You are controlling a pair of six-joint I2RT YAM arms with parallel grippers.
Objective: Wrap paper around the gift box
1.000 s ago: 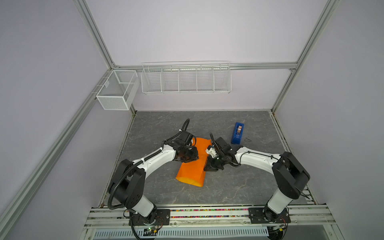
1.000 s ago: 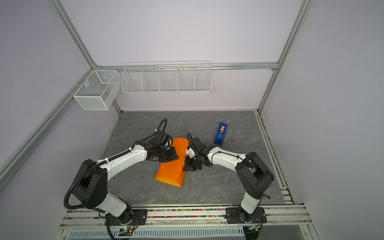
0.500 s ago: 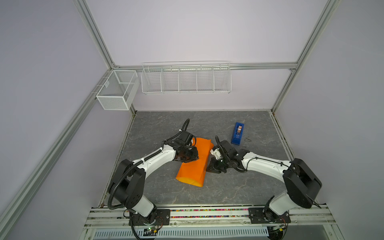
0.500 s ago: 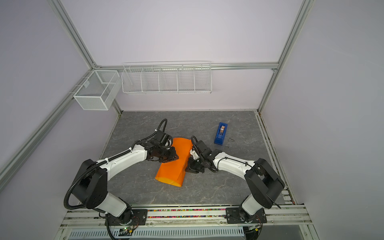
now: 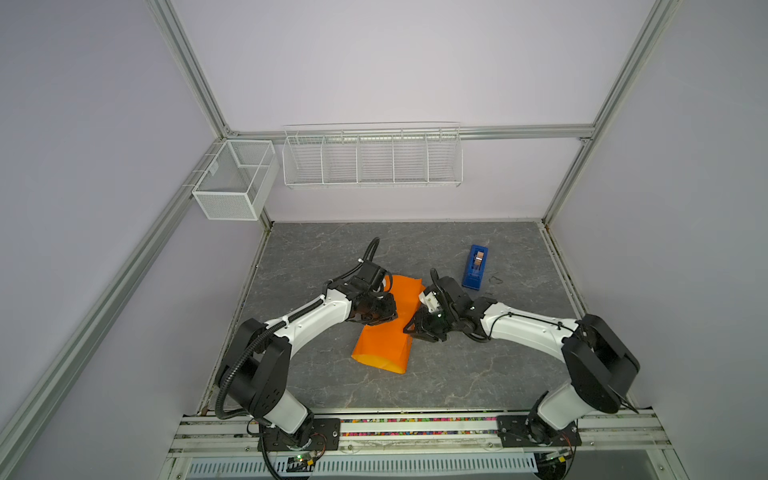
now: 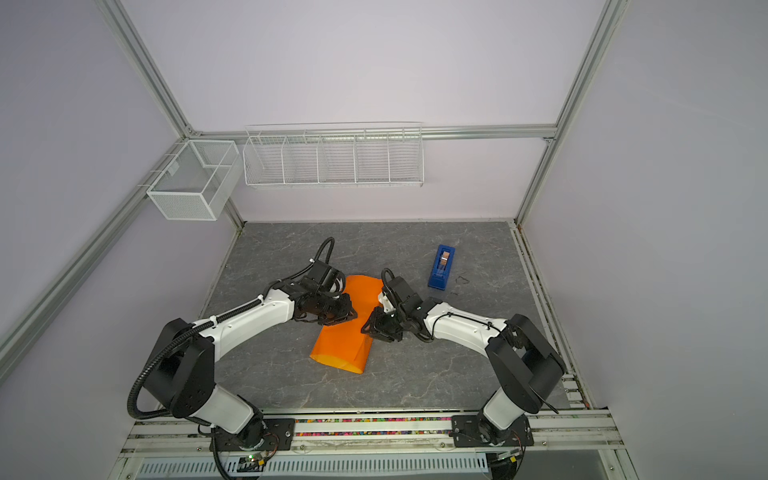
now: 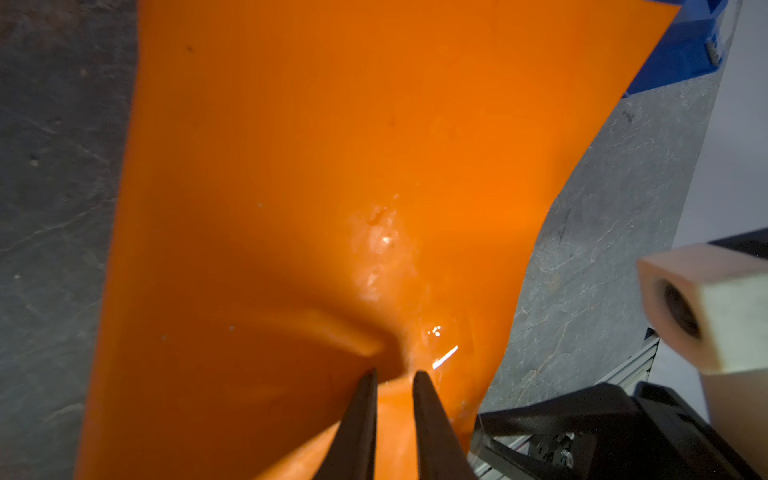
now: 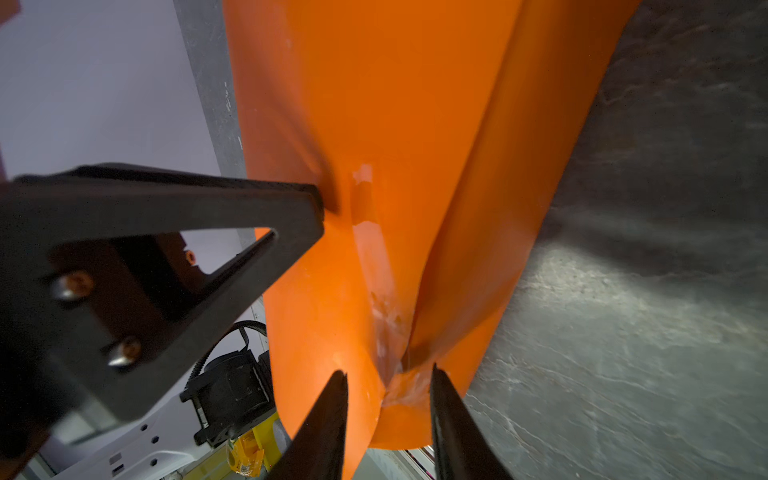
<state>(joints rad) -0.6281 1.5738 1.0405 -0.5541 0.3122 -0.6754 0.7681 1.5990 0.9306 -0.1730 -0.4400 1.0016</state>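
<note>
Two containers hang on the walls of my feed: one mesh bin (image 5: 232, 195) split into two sections and one wire rack (image 5: 374, 166) with five compartments, and I see only wire through both. One sheet, the paper (image 5: 384, 340), lies folded over like a sleeve mid-table (image 5: 457, 374) between my two grippers, with one blue tape dispenser (image 5: 475, 268) near its far right corner; I cannot make out the gift box in any view. My left gripper (image 7: 392, 374) is nearly closed, nipping a ridge of the paper, while my right gripper (image 8: 387, 372) has its jaws apart on either side of the paper's glossy seam.
</note>
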